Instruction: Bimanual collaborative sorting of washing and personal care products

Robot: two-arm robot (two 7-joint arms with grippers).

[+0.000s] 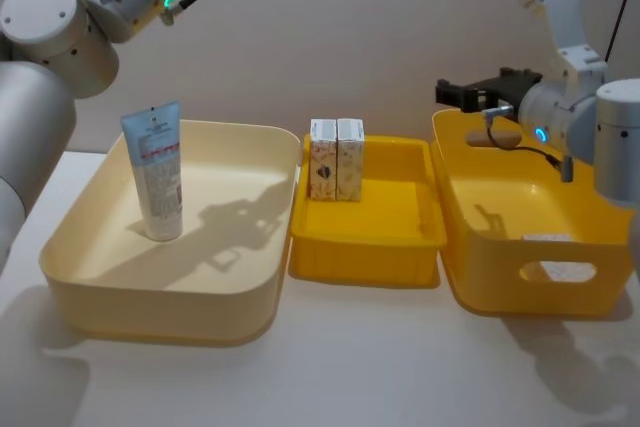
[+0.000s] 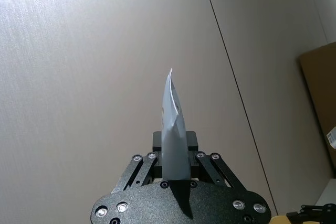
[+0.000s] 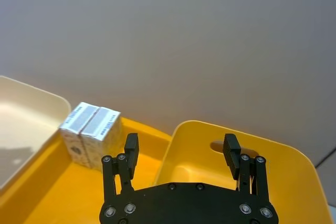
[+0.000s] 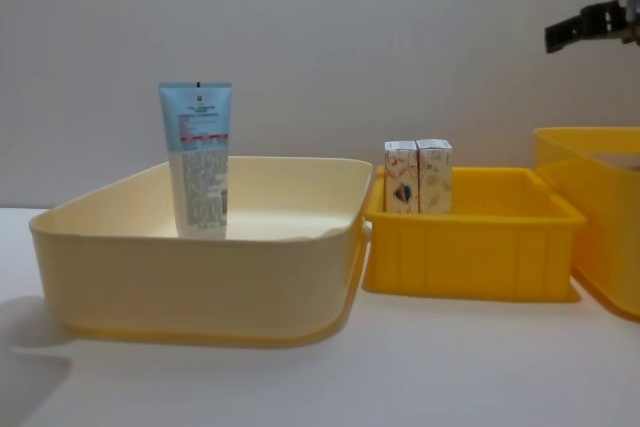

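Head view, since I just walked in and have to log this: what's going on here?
The left gripper, raised high, is clamped on a pale squeeze tube. The right gripper hangs open and empty over the tall yellow bin. Another tube stands in the cream bin; two cartons stand in the middle yellow tray.

White surface [image 1: 350,377], bare along the near edge. Three bins in a row directly on it: deep yellow bin [image 1: 520,282] below the right end effector [image 1: 452,95]; low yellow tray [image 1: 365,259] just left of that end effector and lower; wide cream bin [image 1: 160,299] farthest left, just beside the tray.
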